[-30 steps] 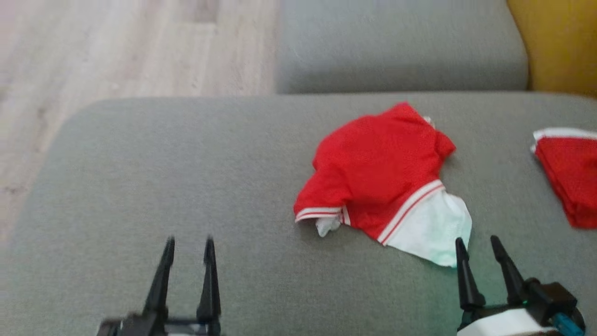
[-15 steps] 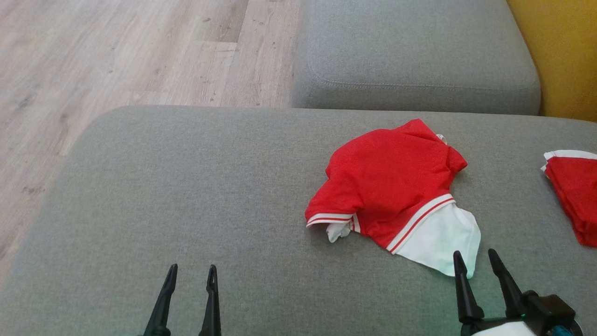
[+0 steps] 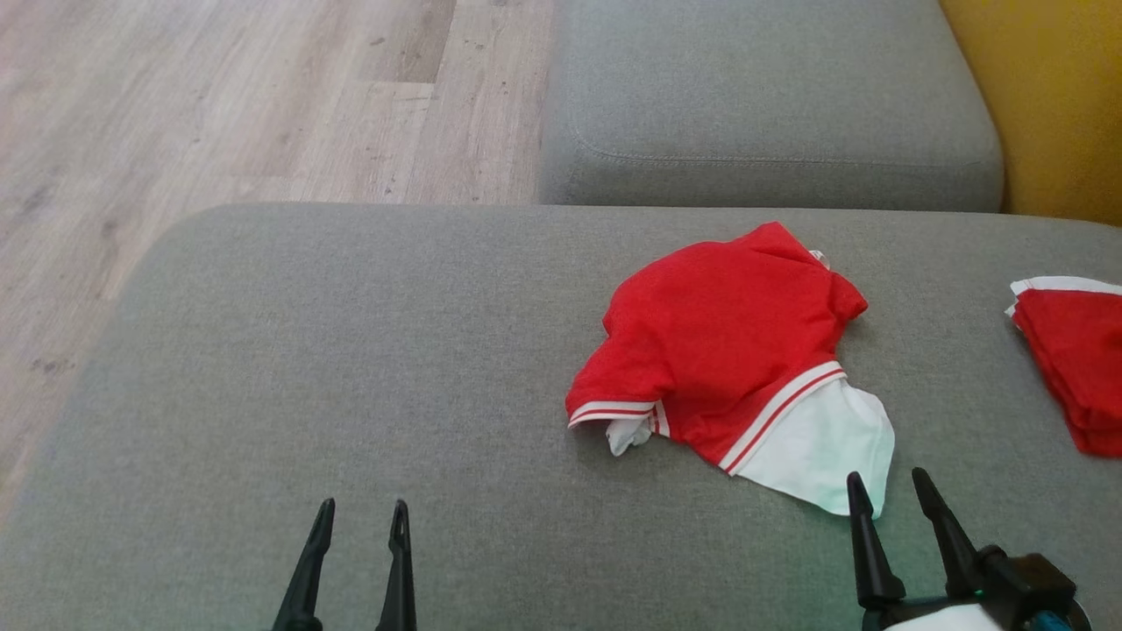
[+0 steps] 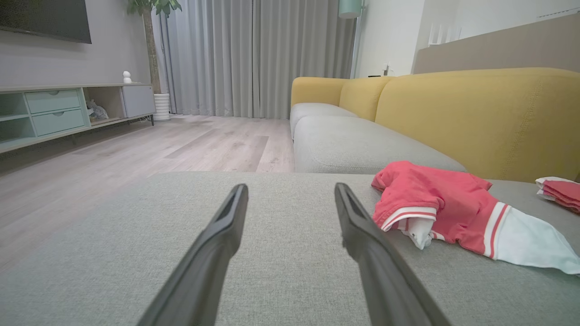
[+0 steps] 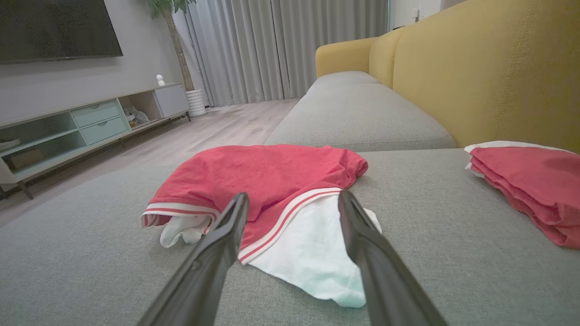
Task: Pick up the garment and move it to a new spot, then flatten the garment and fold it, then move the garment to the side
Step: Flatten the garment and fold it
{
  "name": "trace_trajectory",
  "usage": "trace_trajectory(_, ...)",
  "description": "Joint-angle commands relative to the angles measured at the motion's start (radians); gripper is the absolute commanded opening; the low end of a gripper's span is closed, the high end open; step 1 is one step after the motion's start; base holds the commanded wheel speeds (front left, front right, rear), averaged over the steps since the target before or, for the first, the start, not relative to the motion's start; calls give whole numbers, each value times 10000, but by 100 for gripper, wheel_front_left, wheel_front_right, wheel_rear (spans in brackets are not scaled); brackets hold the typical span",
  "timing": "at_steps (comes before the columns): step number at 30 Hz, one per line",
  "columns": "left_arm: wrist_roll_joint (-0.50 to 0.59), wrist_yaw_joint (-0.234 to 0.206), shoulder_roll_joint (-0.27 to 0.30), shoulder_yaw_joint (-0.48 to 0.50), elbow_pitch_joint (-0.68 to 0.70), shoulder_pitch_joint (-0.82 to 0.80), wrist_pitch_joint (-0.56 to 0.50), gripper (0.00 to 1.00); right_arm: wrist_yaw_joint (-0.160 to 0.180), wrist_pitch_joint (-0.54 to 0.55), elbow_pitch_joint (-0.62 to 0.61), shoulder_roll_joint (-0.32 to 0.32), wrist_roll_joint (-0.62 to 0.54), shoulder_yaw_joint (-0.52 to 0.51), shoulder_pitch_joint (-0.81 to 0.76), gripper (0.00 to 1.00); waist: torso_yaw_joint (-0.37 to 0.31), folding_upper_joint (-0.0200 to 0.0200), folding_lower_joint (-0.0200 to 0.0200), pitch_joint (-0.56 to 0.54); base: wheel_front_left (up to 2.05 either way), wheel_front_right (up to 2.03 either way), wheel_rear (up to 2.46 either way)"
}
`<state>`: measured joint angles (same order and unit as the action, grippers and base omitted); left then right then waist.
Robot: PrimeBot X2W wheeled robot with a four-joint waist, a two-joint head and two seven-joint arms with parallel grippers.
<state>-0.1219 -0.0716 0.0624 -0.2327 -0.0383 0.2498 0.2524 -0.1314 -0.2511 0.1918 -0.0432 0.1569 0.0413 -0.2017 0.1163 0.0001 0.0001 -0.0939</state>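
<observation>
A crumpled red garment (image 3: 727,342) with white-striped trim and a white part lies on the grey cushion (image 3: 351,368), right of centre. It also shows in the left wrist view, the garment (image 4: 444,203) at right, and in the right wrist view, the garment (image 5: 267,181) just ahead of the fingers. My right gripper (image 3: 885,491) stands open just short of the white edge, nothing between its fingers. My left gripper (image 3: 361,517) is open over bare cushion, well left of the garment.
A folded red and white pile (image 3: 1074,359) lies at the cushion's right edge. A second grey seat cushion (image 3: 763,105) and a yellow sofa back (image 3: 1052,96) lie beyond. Wooden floor (image 3: 219,105) drops off to the left and far side.
The head camera has shifted, so the whole picture sits lower and sharper than a second ago. Both grippers stay open and the garment lies as before.
</observation>
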Motion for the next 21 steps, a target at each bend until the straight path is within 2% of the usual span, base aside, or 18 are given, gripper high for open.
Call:
trace_trajectory(1, 92, -52, -120, 239, 263, -482, 93, 100, 7, -107, -279, -70, -74, 262, 274, 100, -30, -1, -1, -5, 0, 0, 0)
trace_trajectory(7, 106, -62, -121, 153, 230, -466, 93, 100, 7, -107, -313, -70, -122, 337, 336, 100, -270, -1, -1, 58, 0, 0, 0)
trace_trajectory(13, 120, 89, -121, -174, -127, -708, 93, 100, 7, -107, -402, -70, -214, 432, 479, 100, -813, -1, -1, 352, 0, 0, 0)
trace_trajectory(16, 270, 342, -121, -640, -653, -1149, 93, 100, 7, -107, -495, -70, -300, 482, 587, 100, -1307, -1, -1, 639, 0, 0, 0)
trace_trajectory(21, 635, 1081, -121, -1822, -2413, -2486, 93, 100, 7, -107, -676, -70, -431, 550, 844, 100, -2235, -1, -1, 1282, 0, 0, 0)
